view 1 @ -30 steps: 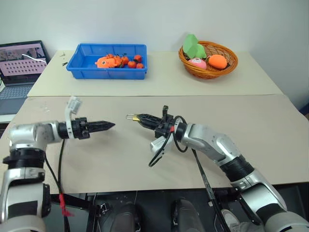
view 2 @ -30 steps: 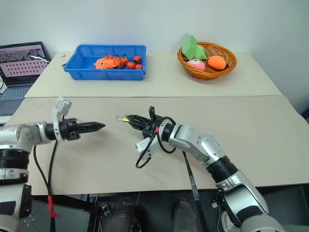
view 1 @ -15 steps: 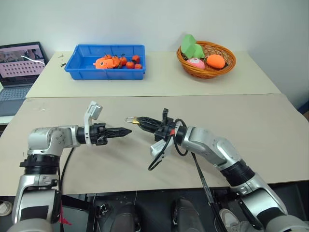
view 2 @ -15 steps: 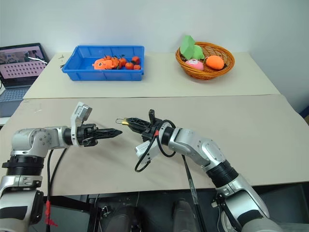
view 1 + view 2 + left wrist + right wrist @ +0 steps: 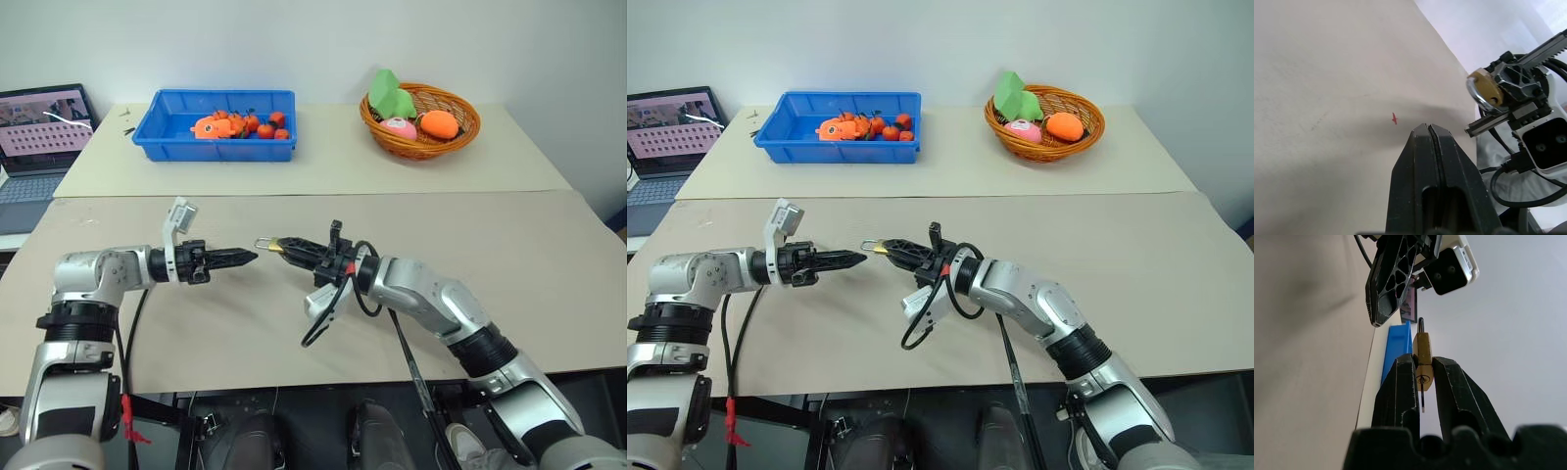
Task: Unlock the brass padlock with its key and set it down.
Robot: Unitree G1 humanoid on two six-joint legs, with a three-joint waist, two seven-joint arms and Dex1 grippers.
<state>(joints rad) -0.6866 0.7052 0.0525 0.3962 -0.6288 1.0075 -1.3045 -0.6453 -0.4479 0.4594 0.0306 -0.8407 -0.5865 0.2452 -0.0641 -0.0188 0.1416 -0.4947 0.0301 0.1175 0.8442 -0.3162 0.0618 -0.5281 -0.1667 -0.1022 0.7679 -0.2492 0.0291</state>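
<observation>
The brass padlock (image 5: 278, 246) is held above the table, my right gripper (image 5: 284, 245) shut on its body. Its silvery shackle (image 5: 263, 241) points toward my left arm. In the right wrist view the padlock (image 5: 1423, 355) stands between the two fingers with its keyhole facing the camera. My left gripper (image 5: 255, 258) is shut, level, its tip a short gap from the shackle and slightly nearer me. The left wrist view shows the padlock (image 5: 1488, 93) off to one side of the closed fingertips (image 5: 1422, 134). The key shows edge-on in the keyhole; I see nothing between the left fingers.
A blue bin (image 5: 216, 149) with small toy fruit and a wicker basket (image 5: 460, 135) of toys stand at the table's far side. An open laptop (image 5: 44, 122) sits at the far left. A black cable loop (image 5: 318, 323) hangs under my right wrist.
My left gripper has swung right toward the padlock, and its tip now sits just short of the shackle. The right gripper has kept the padlock still.
</observation>
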